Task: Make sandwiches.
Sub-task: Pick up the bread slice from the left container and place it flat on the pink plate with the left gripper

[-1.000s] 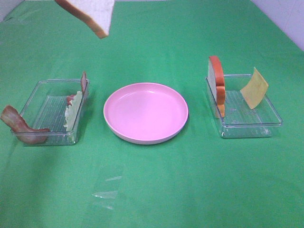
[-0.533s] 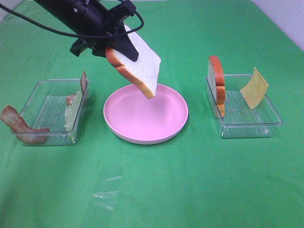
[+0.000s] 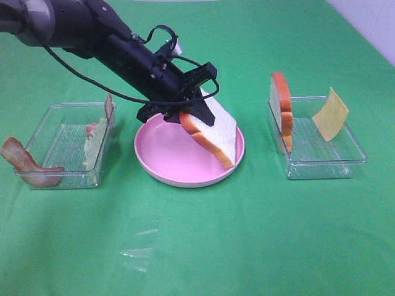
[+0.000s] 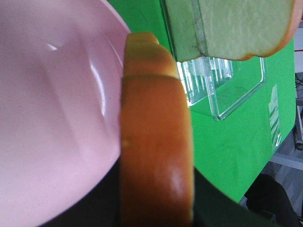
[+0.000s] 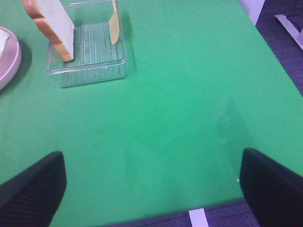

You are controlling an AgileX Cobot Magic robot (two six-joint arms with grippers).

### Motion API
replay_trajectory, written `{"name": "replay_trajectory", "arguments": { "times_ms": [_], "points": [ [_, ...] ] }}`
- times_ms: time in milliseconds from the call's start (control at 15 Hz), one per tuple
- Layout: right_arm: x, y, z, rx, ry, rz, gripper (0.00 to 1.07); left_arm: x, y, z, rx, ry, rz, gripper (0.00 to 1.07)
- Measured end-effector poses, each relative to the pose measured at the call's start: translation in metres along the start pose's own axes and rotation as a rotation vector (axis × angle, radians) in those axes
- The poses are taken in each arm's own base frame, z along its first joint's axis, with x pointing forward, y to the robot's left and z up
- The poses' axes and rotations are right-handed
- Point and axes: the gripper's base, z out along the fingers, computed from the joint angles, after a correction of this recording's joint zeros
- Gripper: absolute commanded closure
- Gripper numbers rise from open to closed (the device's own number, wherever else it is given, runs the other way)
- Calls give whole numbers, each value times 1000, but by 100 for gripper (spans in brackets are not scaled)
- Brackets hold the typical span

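**Bread slice held at a slant over the plate**

The green table [image 3: 247, 246] is laid out for assembly, with the pink plate [image 3: 163, 148] in the middle as my building spot and stock on either side. The left tray [image 3: 62, 179] holds a bacon strip [image 3: 28, 165] draped over its near-left corner and a lettuce leaf [image 3: 94, 145] leaning on its right wall. The right tray [image 3: 321, 166] has a second bread slice [image 3: 282, 111] standing on edge at its left wall and a cheese square [image 3: 330, 114] propped at the far right. I judge they are stood up so that jaws can pinch an edge.

My left gripper [image 3: 194, 108] is clamped on the bread slice [image 3: 216, 139] at its upper end, over the plate's right half. My right gripper [image 5: 151, 189] hangs with jaws wide apart and nothing in them, over bare cloth well apart from the right tray.

The slice is tilted, not flat. Its long axis runs from my jaws at the far left down to the near right, and the low end is at the plate's near-right rim. I cannot tell whether it touches. The white face looks up and right, and the crust faces the near side.
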Motion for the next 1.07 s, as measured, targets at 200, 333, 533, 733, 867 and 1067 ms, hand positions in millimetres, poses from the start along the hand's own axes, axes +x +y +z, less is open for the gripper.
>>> {"name": "replay_trajectory", "arguments": {
  "times_ms": [200,333,533,733,867,1067],
  "points": [
    [0,0,0,0,0,0,12,0,2,4,5,2,-14,107],
    [0,0,0,0,0,0,12,0,3,3,-4,4,-5,107],
    [0,0,0,0,0,0,12,0,4,3,-10,-1,-1,105],
    [0,0,0,0,0,0,12,-2,6,4,-20,-21,0,104],
    [0,0,0,0,0,0,12,-4,8,8,-20,-16,-1,100],
    [0,0,0,0,0,0,12,-9,5,6,-16,-23,16,74]
  ]
}}
